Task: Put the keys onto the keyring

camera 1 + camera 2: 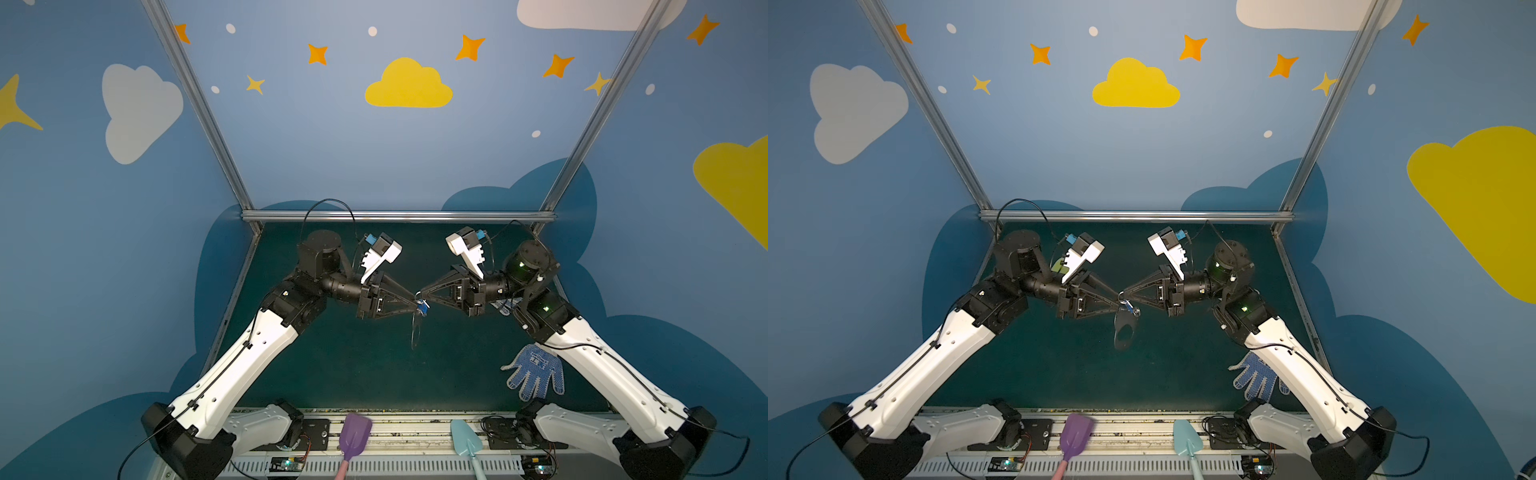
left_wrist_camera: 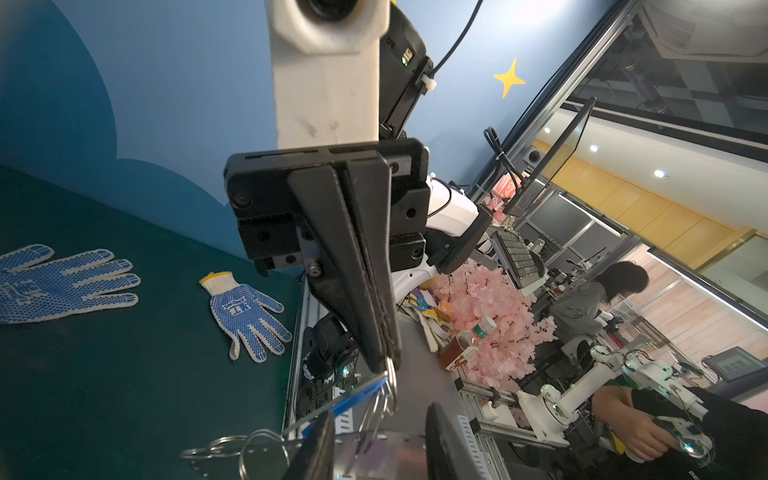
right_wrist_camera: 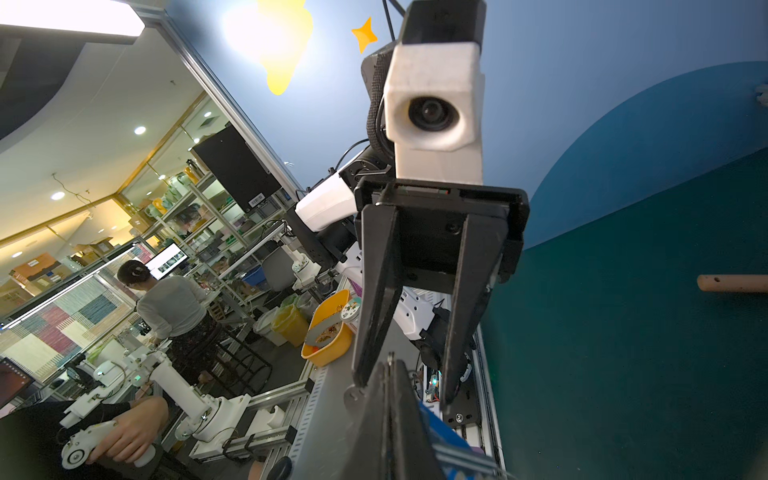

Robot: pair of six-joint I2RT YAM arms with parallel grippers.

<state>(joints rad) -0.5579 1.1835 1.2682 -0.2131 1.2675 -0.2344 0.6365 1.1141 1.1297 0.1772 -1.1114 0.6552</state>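
Two tools meet mid-air. Left tool (image 1: 1121, 301), fingers partly spread, grips one keyring (image 1: 1120, 319) hanging at 6 o'clock; right tool (image 1: 1124, 294), closed tight, pinches one bunch of keys (image 1: 1130, 308). Two gloves (image 2: 245, 316) (image 2: 62, 282) lie on the worktop (image 1: 353, 365).

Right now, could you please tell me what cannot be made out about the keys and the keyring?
- Left gripper: whether it grips the keyring; right wrist view, right gripper covers the space between its tips.
- Whether the keys are threaded on: both top views, too small.
- Holes of the keyring: left wrist view, cut off by the edge.
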